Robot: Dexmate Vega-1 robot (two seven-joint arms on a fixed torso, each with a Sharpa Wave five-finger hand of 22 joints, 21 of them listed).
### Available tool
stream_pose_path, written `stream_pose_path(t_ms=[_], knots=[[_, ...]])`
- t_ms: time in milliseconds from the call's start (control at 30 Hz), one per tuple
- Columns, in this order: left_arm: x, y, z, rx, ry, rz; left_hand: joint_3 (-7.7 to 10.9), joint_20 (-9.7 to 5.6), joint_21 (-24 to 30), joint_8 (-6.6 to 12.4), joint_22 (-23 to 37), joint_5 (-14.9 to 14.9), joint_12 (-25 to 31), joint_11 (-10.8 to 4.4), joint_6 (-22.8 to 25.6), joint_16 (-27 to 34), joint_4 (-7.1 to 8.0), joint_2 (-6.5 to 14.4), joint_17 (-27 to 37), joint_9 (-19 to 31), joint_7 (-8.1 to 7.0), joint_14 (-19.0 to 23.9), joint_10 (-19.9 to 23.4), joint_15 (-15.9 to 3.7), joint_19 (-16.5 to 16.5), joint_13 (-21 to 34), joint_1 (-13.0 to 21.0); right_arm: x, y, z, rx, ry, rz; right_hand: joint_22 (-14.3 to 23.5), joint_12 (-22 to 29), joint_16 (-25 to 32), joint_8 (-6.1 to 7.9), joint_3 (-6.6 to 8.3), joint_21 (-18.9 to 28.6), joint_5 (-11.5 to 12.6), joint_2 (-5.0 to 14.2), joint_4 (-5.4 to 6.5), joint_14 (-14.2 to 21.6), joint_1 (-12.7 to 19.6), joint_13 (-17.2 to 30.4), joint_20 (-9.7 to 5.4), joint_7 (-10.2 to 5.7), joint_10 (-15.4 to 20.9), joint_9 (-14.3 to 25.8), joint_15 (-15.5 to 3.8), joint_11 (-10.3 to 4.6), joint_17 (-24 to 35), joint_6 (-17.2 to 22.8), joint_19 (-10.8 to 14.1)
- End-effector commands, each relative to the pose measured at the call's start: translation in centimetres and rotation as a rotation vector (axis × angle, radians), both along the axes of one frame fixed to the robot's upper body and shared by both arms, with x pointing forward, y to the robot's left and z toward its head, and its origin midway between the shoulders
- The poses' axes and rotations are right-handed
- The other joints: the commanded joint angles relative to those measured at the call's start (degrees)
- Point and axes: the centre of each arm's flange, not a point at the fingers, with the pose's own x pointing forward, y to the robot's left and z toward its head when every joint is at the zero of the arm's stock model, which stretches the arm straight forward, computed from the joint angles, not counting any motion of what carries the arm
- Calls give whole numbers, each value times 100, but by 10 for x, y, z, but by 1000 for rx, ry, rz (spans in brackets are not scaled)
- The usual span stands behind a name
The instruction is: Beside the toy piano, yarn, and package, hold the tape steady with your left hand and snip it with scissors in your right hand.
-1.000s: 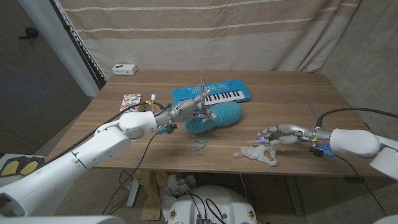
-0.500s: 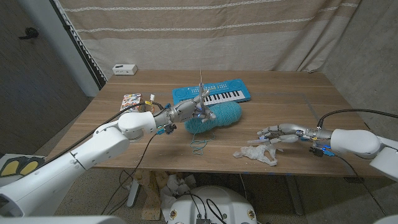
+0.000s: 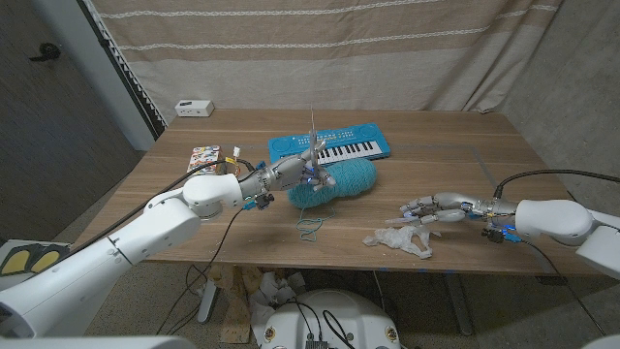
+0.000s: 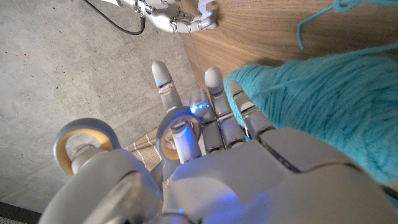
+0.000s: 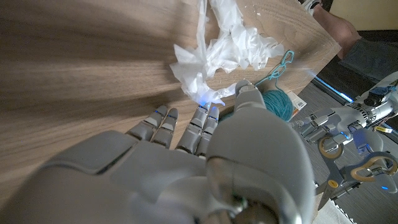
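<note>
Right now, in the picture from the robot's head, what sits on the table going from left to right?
Small colourful package → left hand holding scissors → teal yarn ball → crumpled clear plastic → right hand. The blue toy piano lies behind the yarn, overlapping its span.

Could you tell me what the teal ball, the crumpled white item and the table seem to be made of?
The teal ball looks like soft, matte yarn: the left wrist view shows fuzzy wound strands and a loose end. The crumpled white item seems to be thin plastic film, translucent and creased in the right wrist view. The table looks like wood or wood-grain laminate, smooth, with streaked brown grain; which one is unclear.
</note>
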Motion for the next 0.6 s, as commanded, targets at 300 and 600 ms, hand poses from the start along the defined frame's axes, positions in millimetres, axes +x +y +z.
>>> stream_pose_path(t_ms=[300, 600], knots=[[5, 3, 8, 30, -13, -11, -616, -9, -14, 13, 27, 55, 32, -778, 618, 15, -469, 9, -29, 8, 540, 54, 905, -495, 20, 1, -35, 10, 6, -31, 100, 63, -12, 27, 154, 60, 204, 54, 64, -55, 101, -44, 187, 123, 68, -316, -161, 495, 49, -1016, -25, 27, 462, 78], [6, 3, 9, 49, -12, -24, -616, -15, -13, 22, 28, 63, 35, -767, 645, 28, -466, 9, -22, 7, 536, 69, 950, -509, 27, 2, -37, 10, 11, -39, 67, 29, -27, 41, 316, 52, 159, 895, 101, -127, 230, -362, 345, 1409, 243, -348, -243, 662, 85, -1072, -33, 56, 546, 175]])
